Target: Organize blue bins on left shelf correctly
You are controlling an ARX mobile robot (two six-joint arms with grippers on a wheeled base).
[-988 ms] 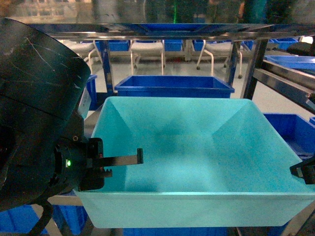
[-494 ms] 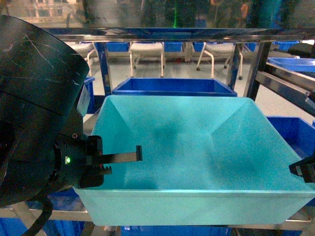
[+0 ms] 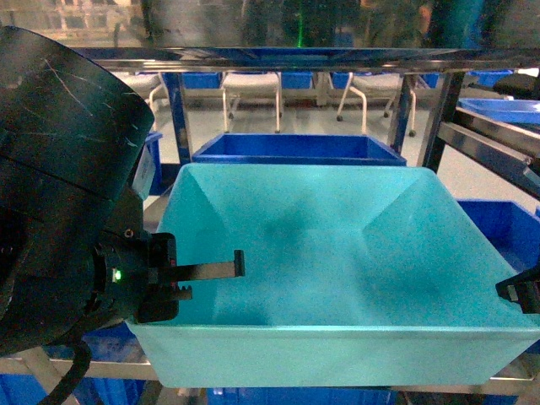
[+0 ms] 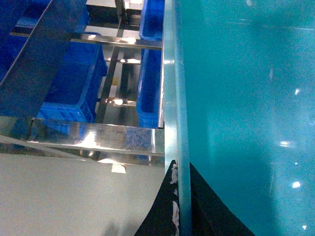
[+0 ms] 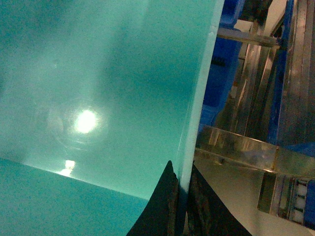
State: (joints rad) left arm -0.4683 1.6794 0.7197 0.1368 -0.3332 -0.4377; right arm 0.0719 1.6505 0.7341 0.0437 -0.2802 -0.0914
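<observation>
At the far left of the head view stands the big black body of the left arm (image 3: 59, 186), scratched on top, with a small green light. From it the left tool (image 3: 173, 283) reaches to the right over the left wall of the turquoise bin (image 3: 337, 278): one toothed finger (image 3: 211, 270) lies inside the bin, above its floor. In the left wrist view the two dark fingers of the left tool (image 4: 180, 216) stand on both sides of the thin rim of the turquoise bin (image 4: 246, 123) and press on it, so this tool is clenched on the left wall.

The bin fills the middle of the head view. It is open on top, with smooth sloping walls, and nothing lies inside. Its front edge is above a shiny metal rail of the left shelf (image 3: 84, 368). Behind it, just beyond its back wall, is a dark blue bin (image 3: 295, 148), and above both runs a steel crossbar with blue uprights. More dark blue bins are seen lower in the rack in the left wrist view (image 4: 74, 83).

At the right edge of the head view only a black tip of the right tool (image 3: 521, 294) shows, at the right wall of the bin. In the right wrist view the right tool (image 5: 179, 206) has one dark finger on each side of the rim of the bin (image 5: 98, 98), gripping it. To the right are metal rails (image 5: 241, 147) and white rollers (image 5: 297, 196).
</observation>
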